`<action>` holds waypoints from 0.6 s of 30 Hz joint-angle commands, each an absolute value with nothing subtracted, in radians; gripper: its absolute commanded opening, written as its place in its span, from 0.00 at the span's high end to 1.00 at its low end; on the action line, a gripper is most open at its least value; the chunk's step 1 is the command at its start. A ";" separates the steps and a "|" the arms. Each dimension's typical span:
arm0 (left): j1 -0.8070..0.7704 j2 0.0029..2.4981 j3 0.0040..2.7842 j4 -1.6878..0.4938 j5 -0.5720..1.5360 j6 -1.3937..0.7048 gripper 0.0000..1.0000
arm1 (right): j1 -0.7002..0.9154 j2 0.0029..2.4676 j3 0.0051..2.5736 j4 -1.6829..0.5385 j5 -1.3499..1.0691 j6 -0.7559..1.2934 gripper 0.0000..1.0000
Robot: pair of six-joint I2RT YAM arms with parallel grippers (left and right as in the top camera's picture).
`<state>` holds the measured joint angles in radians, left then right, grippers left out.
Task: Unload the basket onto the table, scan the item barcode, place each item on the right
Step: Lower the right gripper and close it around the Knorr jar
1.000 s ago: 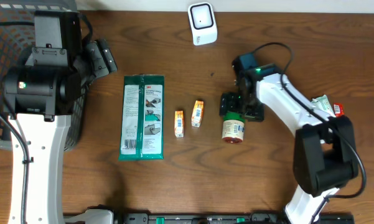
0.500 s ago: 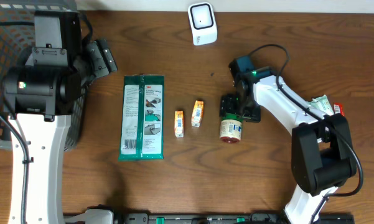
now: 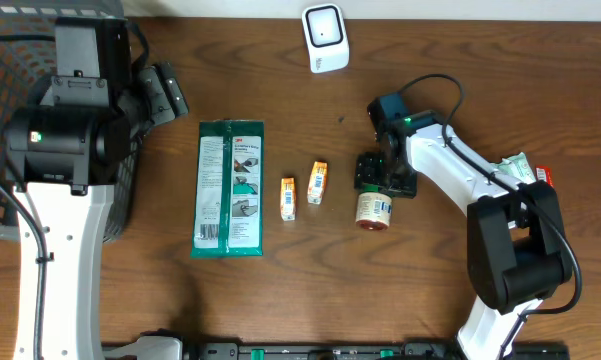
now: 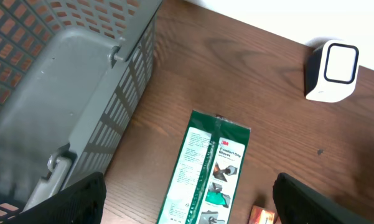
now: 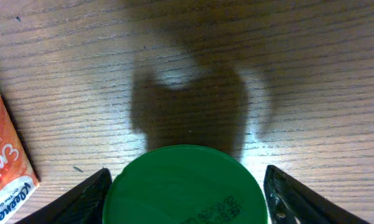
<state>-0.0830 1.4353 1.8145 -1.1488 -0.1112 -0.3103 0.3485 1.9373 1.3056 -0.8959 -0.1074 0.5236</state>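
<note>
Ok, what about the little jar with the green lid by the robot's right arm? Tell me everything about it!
The small jar has a round green lid, plastic by its look, with a tiny printed code, a cream and blue label and a red end. It stands upright on the brown wooden table, beside a small orange packet. The right gripper has a finger on each side of the lid; whether they touch it is unclear.
</note>
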 commanded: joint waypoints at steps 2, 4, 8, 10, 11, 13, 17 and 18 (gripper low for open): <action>-0.080 1.438 1.815 -1.151 -0.117 -0.302 0.14 | 0.348 1.951 1.305 -0.903 -0.095 0.533 0.32; -0.080 1.438 1.815 -1.151 -0.117 -0.302 0.14 | 0.348 1.951 1.306 -0.907 -0.095 0.533 0.35; -0.080 1.438 1.815 -1.151 -0.117 -0.301 0.14 | 0.348 1.951 1.306 -0.912 -0.095 0.533 0.37; -0.080 1.438 1.815 -1.151 -0.117 -0.301 0.14 | 0.348 1.951 1.306 -0.912 -0.095 0.533 0.38; -0.080 1.438 1.815 -1.151 -0.117 -0.302 0.14 | 0.348 1.951 1.308 -0.912 -0.095 0.533 0.39; -0.080 1.438 1.815 -1.151 -0.117 -0.301 0.14 | 0.347 1.950 1.320 -0.912 -0.095 0.521 0.43; -0.080 1.438 1.815 -1.151 -0.117 -0.302 0.14 | 0.346 1.939 1.388 -0.966 -0.094 0.487 0.50; -0.080 1.438 1.815 -1.151 -0.117 -0.301 0.14 | 0.346 1.934 1.411 -0.983 -0.094 0.476 0.51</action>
